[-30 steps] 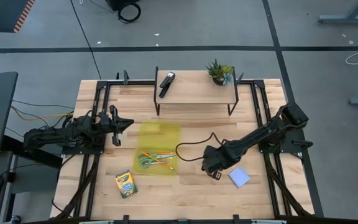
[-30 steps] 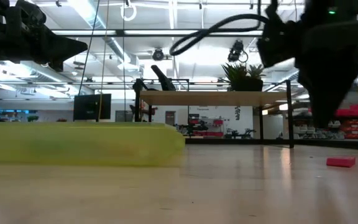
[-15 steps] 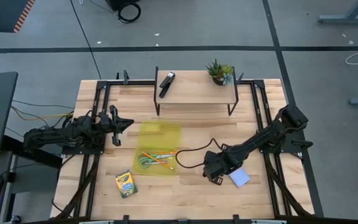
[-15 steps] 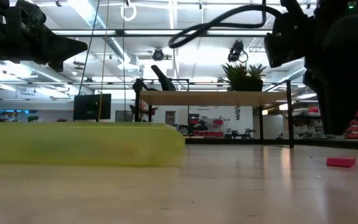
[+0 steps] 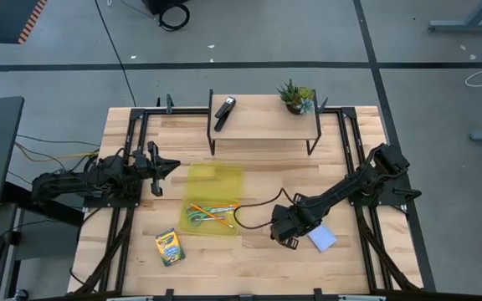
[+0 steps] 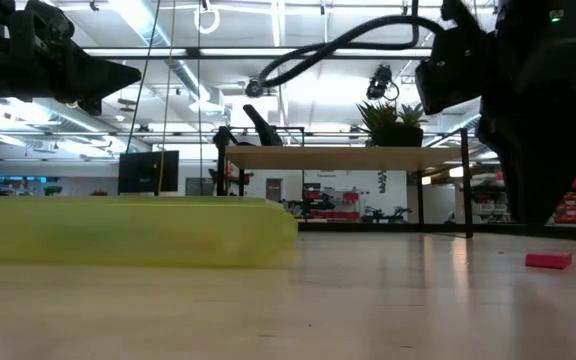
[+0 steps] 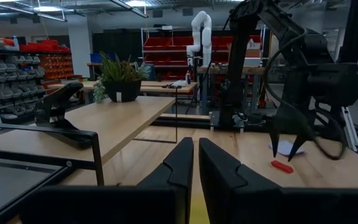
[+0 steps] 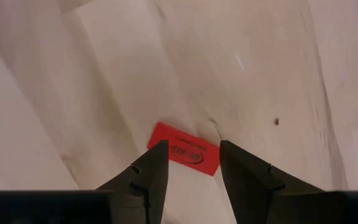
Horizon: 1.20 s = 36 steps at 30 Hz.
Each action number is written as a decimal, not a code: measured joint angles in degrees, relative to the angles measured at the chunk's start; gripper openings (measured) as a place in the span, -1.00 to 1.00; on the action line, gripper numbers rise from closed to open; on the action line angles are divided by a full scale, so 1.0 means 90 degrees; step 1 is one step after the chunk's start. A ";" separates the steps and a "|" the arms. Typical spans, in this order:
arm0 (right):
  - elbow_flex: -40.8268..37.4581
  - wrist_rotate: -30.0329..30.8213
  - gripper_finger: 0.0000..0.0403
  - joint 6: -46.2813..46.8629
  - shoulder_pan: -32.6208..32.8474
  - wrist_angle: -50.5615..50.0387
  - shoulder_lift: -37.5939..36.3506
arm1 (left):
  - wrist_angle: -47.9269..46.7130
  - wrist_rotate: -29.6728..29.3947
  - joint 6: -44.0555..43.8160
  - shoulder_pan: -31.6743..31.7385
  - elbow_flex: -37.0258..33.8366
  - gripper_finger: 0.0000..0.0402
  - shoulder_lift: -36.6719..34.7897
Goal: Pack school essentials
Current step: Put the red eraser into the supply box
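Note:
A small red piece (image 8: 185, 150) lies flat on the wooden table, also seen in the low view (image 6: 548, 260). My right gripper (image 8: 192, 148) points straight down above it, open, one finger on either side, touching nothing. The pale blue notepad (image 5: 322, 239) lies just to its right. The open yellow case (image 5: 214, 194) holds the green-handled scissors (image 5: 197, 218), an orange pen and a yellow pencil. The crayon box (image 5: 170, 247) lies near the front edge. My left gripper (image 5: 161, 165) waits shut, held level at the table's left.
A raised wooden shelf (image 5: 262, 125) at the back carries a black stapler (image 5: 224, 113) and a small potted plant (image 5: 295, 97). Black frame rails run along both table sides. A black cable (image 5: 253, 213) loops from my right arm toward the case.
My right gripper has rolled a little about its downward axis above the red piece, and its cable loop has shifted. The red piece and the other things have stayed put.

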 joint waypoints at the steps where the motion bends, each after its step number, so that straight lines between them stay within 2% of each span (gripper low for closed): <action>1: -0.0012 0.0018 -0.23 -0.0181 0.0016 0.0027 0.0000 | -0.0001 0.0001 0.0000 0.0000 0.0000 -0.84 0.0000; 6: -0.0016 0.0097 -0.11 -0.1412 0.0135 0.0025 -0.0002 | 0.0001 0.0001 0.0000 0.0000 0.0000 -0.86 0.0000; 17: -0.0023 0.0092 0.09 -0.2727 0.0173 0.0304 0.0000 | 0.0001 0.0000 0.0000 0.0000 0.0000 -0.84 0.0000; 29: -0.0026 -0.0023 0.11 -0.4076 0.0170 0.0437 0.0520 | 0.0001 0.0001 0.0000 0.0000 -0.0001 -0.84 0.0000; 36: -0.0023 -0.0025 0.11 -0.4301 0.0168 0.0085 0.0522 | 0.0003 0.0001 0.0000 0.0000 0.0000 -0.83 0.0000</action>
